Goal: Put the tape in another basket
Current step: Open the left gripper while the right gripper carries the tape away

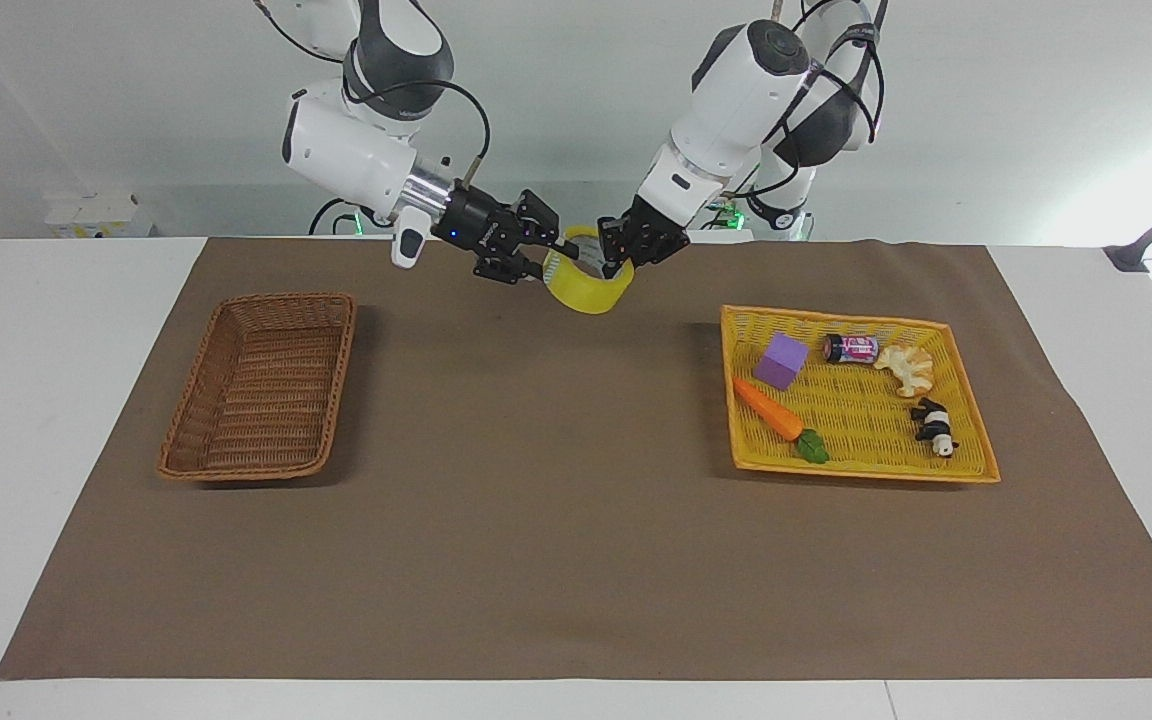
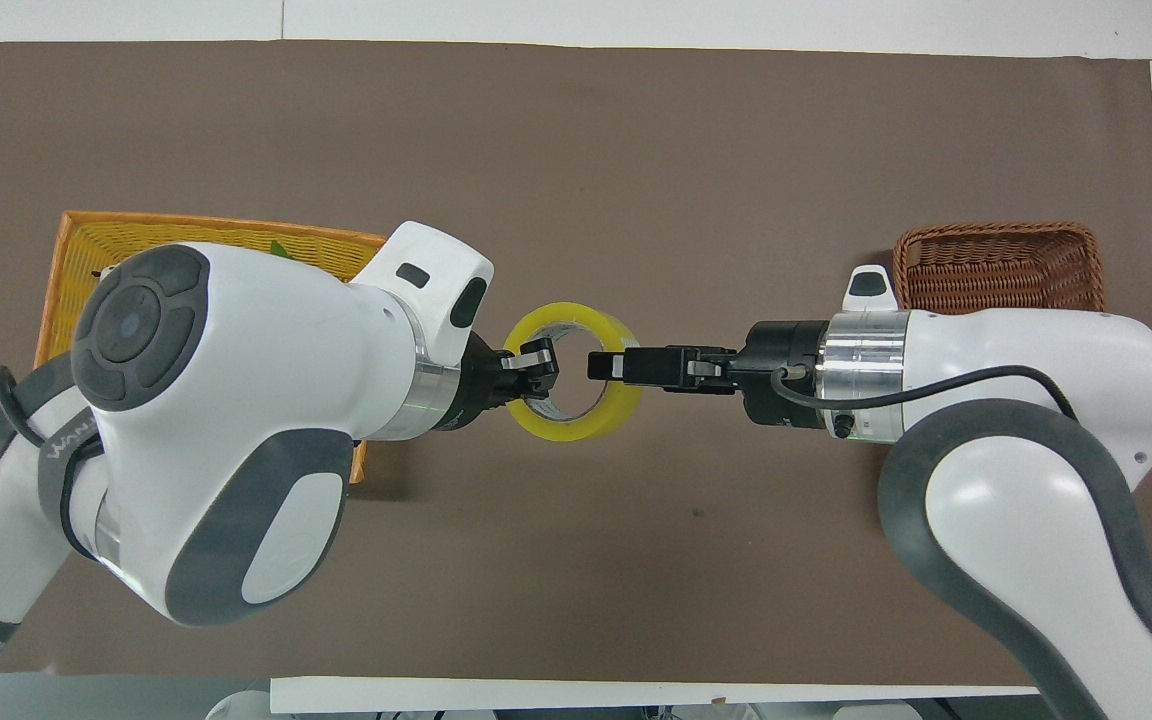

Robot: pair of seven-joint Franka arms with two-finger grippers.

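The yellow tape roll (image 1: 586, 291) hangs in the air over the brown mat, between the two baskets and close to the robots' edge. My left gripper (image 1: 619, 255) is shut on the rim of the tape (image 2: 566, 425) at the side toward the yellow tray, as the overhead view (image 2: 536, 365) shows. My right gripper (image 1: 561, 245) reaches in level from the brown basket's side and is at the tape's other rim, also in the overhead view (image 2: 601, 365). The brown wicker basket (image 1: 256, 385) lies empty at the right arm's end and shows in the overhead view (image 2: 996, 270) too.
The yellow woven tray (image 1: 856, 410) at the left arm's end holds a purple block (image 1: 782, 360), a carrot (image 1: 771, 412), a small can (image 1: 851, 348), a pastry-like toy (image 1: 906, 368) and a panda figure (image 1: 934, 427). The left arm hides most of the tray (image 2: 136, 230) from above.
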